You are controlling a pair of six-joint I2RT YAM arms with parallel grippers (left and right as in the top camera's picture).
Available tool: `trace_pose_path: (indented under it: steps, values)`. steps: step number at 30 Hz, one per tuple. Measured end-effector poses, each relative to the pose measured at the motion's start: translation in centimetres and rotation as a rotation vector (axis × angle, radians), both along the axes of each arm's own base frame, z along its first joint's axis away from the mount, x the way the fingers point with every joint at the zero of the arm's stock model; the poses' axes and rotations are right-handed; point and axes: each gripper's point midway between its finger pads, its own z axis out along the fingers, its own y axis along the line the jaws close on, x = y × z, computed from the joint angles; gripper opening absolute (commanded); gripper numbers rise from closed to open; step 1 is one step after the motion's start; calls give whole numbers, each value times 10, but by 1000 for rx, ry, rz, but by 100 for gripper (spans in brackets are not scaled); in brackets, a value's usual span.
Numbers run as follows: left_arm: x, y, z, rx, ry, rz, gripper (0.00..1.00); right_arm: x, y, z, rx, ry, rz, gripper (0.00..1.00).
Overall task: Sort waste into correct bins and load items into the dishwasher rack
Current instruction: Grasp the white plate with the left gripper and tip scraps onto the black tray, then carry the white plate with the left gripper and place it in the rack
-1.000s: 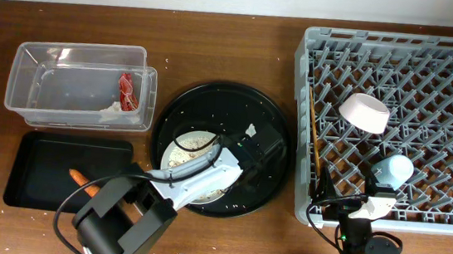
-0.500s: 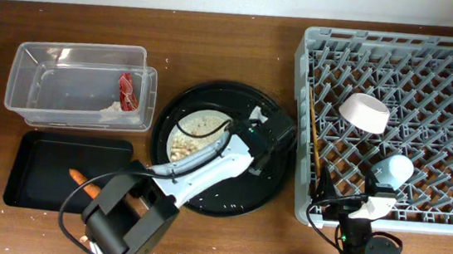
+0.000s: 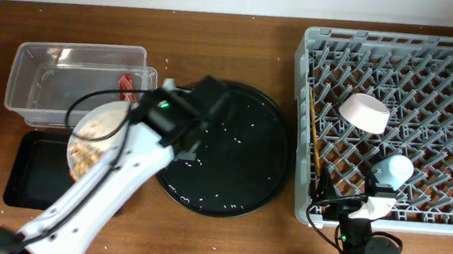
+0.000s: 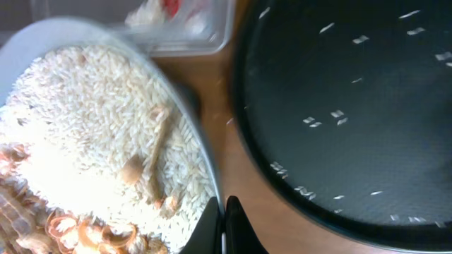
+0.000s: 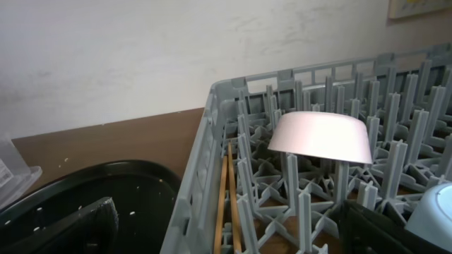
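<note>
My left gripper (image 4: 223,227) is shut on the right rim of the pale plate (image 4: 42,35), which carries white rice (image 4: 85,120) and beige scraps (image 4: 145,166). Seen from overhead, the plate (image 3: 91,135) hangs tilted over the right end of the black tray (image 3: 30,171), next to the clear tub (image 3: 64,78) that holds a red wrapper (image 3: 126,82). My right gripper (image 5: 233,236) stands open at the near left corner of the dishwasher rack (image 3: 401,44). In the rack are a white bowl (image 3: 364,111), a light-blue cup (image 3: 393,170) and chopsticks (image 3: 313,139).
The large round black tray (image 3: 233,148) lies in the middle with scattered rice grains on it. My left arm (image 3: 77,204) crosses the front left of the table. The right wrist view shows the bowl (image 5: 321,137) upside down on the pegs and the chopsticks (image 5: 224,197) along the rack wall.
My left gripper has shut on the plate's rim and carried the plate off the round black tray to the left, over the black tray. The right arm has not moved.
</note>
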Motion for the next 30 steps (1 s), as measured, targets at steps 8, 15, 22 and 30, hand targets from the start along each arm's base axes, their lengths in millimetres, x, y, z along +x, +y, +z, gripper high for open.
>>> trace_pose_path:
  steps: [8,15,22,30]
  values:
    - [-30,62,-99,-403,131,161,0,0,0,0,0,0,0,98]
    - [-3,67,-79,-726,18,10,0,0,0,0,-1,0,1,98]
    - [-24,105,-16,-1055,-257,12,0,0,0,0,0,-2,0,98]
    - [-44,140,46,-1179,-652,25,0,0,0,0,-1,-1,0,98]
